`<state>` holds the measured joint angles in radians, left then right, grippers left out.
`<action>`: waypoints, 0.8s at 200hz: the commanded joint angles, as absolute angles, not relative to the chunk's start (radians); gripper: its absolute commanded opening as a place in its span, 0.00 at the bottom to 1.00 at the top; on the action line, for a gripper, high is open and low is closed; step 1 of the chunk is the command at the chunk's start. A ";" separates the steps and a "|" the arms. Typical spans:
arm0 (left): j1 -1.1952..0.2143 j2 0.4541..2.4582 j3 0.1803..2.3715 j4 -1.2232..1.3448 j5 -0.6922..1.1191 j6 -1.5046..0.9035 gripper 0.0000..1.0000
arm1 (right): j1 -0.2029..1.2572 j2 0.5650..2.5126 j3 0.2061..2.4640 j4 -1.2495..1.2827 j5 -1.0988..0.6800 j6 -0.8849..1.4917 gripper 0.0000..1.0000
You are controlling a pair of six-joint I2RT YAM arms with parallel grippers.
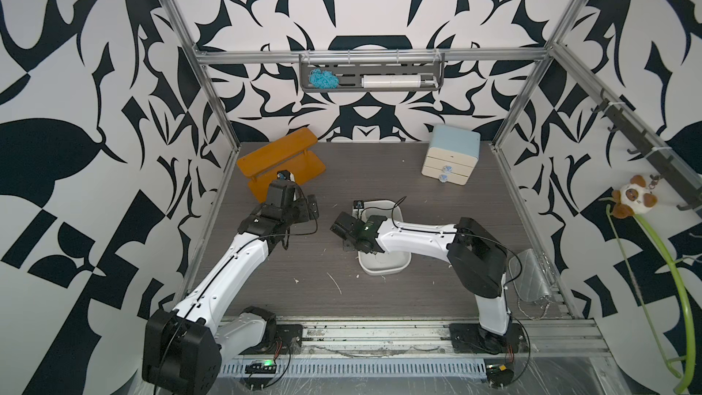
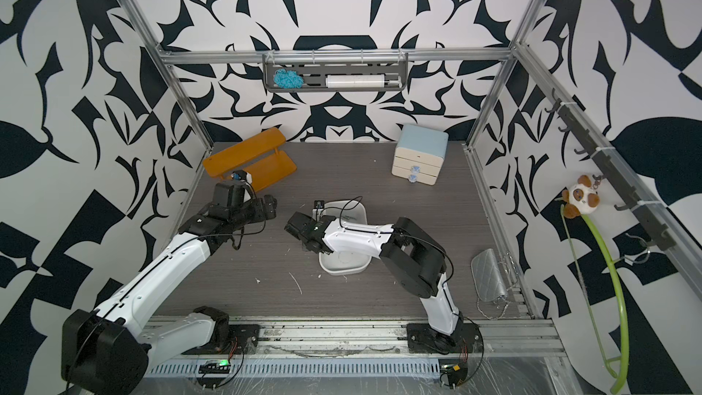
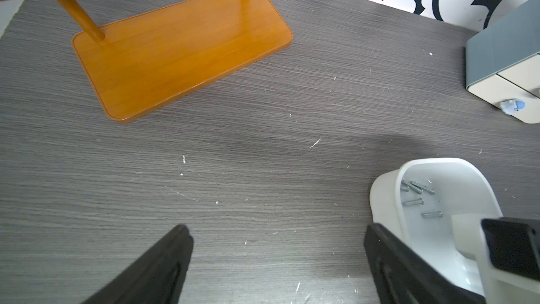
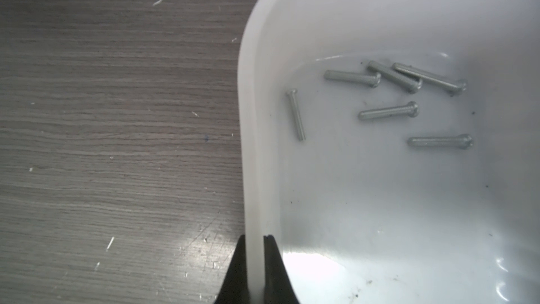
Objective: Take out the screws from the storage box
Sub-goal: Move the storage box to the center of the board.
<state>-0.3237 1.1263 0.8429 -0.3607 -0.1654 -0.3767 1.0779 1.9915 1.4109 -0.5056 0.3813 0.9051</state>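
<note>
Near the counter's [image 4: 117, 112] middle, the right gripper [image 4: 254, 238] pinched the wall of the storage box [image 4: 248, 112]; the left gripper [image 3: 277, 228] hung open. Hasty tipping could scatter the screws [image 4: 388, 111].

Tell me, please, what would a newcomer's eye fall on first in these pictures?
The bold black-and-white walls all round strike first. Next, in the middle, the right gripper straddles the side of the white box, where six screws lie. An orange stand sits at the far left.
</note>
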 commanded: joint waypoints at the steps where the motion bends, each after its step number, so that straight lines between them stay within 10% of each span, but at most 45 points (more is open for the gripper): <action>1: -0.324 1.115 0.833 -0.368 -0.176 -0.370 0.99 | 1.103 1.975 1.417 -0.448 0.313 0.922 0.37; 58: -0.324 1.038 0.812 -0.368 -0.154 -0.399 0.99 | 1.104 1.715 1.307 -0.454 0.297 0.771 0.64; 102: -0.324 1.004 0.798 -0.413 -0.116 -0.785 0.99 | 1.046 1.471 1.324 -0.565 0.411 0.478 0.62; 136: -0.324 1.204 0.882 -0.367 -0.108 -0.733 0.99 | 0.826 1.504 1.264 -0.525 0.355 0.325 0.36; 160: -0.356 1.342 0.979 -0.410 -0.170 -0.662 0.99 | 0.808 1.518 1.186 -0.447 0.322 0.306 0.39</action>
